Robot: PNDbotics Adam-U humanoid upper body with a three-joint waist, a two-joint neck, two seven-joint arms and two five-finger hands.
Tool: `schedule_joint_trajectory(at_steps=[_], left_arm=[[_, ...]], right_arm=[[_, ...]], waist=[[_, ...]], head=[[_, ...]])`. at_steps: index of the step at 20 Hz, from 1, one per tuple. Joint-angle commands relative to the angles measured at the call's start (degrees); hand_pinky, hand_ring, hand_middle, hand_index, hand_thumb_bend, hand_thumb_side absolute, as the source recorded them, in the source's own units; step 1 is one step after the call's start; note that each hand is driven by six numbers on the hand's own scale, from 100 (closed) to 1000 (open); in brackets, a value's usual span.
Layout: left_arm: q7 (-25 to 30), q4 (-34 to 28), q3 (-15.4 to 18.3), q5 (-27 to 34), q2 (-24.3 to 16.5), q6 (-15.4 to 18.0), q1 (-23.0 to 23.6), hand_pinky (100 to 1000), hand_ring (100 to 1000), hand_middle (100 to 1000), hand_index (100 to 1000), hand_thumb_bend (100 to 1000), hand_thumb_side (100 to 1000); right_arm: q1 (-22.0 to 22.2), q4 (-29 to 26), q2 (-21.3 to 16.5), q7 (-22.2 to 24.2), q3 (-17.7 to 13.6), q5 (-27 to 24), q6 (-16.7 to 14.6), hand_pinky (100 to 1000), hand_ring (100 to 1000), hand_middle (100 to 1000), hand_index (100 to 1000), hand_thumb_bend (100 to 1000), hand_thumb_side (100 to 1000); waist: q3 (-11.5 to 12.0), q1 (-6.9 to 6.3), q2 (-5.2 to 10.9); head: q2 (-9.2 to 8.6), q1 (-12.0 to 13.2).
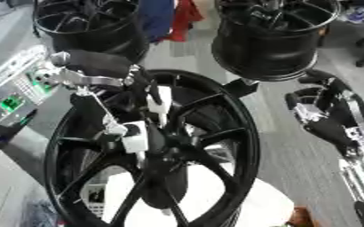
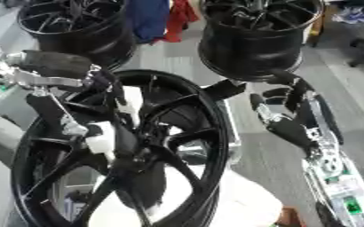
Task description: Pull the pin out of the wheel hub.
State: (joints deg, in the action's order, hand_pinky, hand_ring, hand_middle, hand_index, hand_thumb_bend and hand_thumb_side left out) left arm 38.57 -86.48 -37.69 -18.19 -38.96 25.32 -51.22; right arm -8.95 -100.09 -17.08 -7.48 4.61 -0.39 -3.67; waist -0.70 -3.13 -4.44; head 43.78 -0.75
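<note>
The pin cannot be picked out for certain; it is probably one of the white pieces (image 1: 159, 101) at the middle of the wheel (image 1: 239, 133), a large black spoked rim lying face up in front of the robot. The left hand (image 1: 135, 133) reaches in among the spokes at the hub, but I cannot tell whether its fingers grip anything. The pin is likely small, stiff and light, best pinched at its exposed end and drawn straight out; the wheel looks heavy. The right hand (image 2: 282, 113) hangs beside the rim, fingers curled, holding nothing. Two more black wheels (image 1: 274, 40) stand behind.
</note>
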Motion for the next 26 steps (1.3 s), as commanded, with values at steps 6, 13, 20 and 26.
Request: schedule_joint_trajectory(at_steps=[6, 13, 20, 26], left_arm=[[13.39, 0.16, -0.97, -1.58, -3.29, 17.91, 0.2, 607, 698, 746, 840, 275, 387], [13.39, -0.98, -1.53, 0.18, -5.61, 21.43, 0.58, 615, 715, 759, 849, 265, 342], [13.39, -3.31, -0.99, 2.9, -7.15, 21.01, 0.25, 630, 724, 765, 855, 284, 356], [13.39, -3.86, -3.03, 2.56, -7.28, 21.26, 0.59, 629, 726, 769, 858, 306, 363]], right_arm=[[-0.33, -0.34, -1.3, -0.02, -0.25, 0.2, -0.23, 659, 668, 721, 833, 386, 213], [-0.24, -0.21, -1.4, -0.01, -0.24, 0.22, -0.22, 659, 668, 720, 833, 388, 212], [-0.11, -0.06, -1.44, 0.0, -0.22, 0.24, -0.24, 659, 668, 720, 833, 390, 212], [-0.03, 0.02, -1.48, 0.06, -0.15, 0.26, -0.24, 659, 668, 720, 833, 391, 212]], waist=[[0.04, 0.0, 0.86], [0.19, -0.22, 0.99], [0.36, -0.36, 1.35], [0.37, -0.54, 1.63]], head=[[0.02, -0.04], [0.14, -0.15], [0.22, -0.31], [0.34, -0.34]])
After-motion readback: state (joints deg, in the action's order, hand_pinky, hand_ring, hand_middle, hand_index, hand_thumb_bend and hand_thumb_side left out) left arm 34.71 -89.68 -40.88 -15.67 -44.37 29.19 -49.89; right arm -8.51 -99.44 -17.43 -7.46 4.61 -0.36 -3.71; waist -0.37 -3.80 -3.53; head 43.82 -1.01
